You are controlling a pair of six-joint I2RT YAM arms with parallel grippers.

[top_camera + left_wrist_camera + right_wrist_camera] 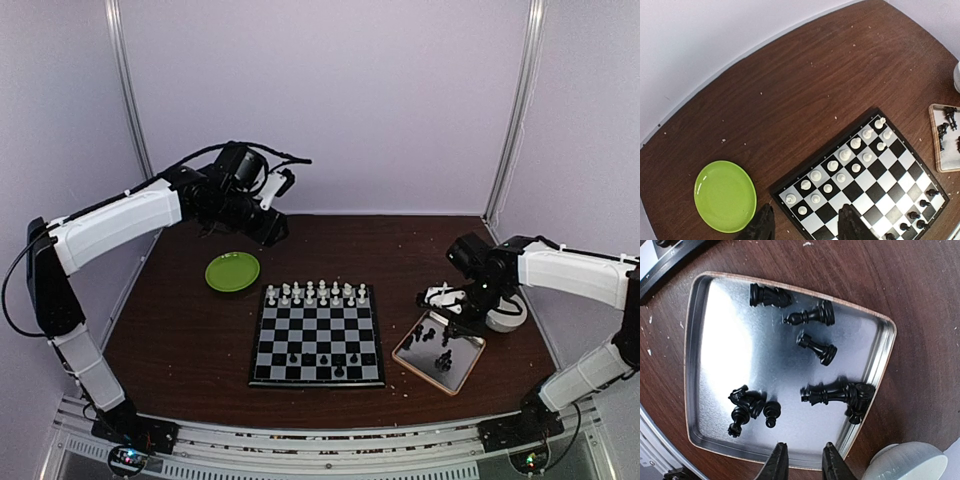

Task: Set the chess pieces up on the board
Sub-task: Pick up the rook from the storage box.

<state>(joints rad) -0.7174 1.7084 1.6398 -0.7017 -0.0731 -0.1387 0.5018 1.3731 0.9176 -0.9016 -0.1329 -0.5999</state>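
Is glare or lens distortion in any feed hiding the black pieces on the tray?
Right wrist: bright glare washes the left of the tray, yet the black pieces show sharp. Left wrist: wide-angle bend curves the table edge and skews the board; the tray is cut off at the frame edge. Top: tray small, pieces hard to separate.

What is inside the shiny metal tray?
Only black chess pieces, lying tipped over on the bare metal of the tray. Some are piled together, so an exact count is unclear. The right gripper hides a small bit of the tray's rim.
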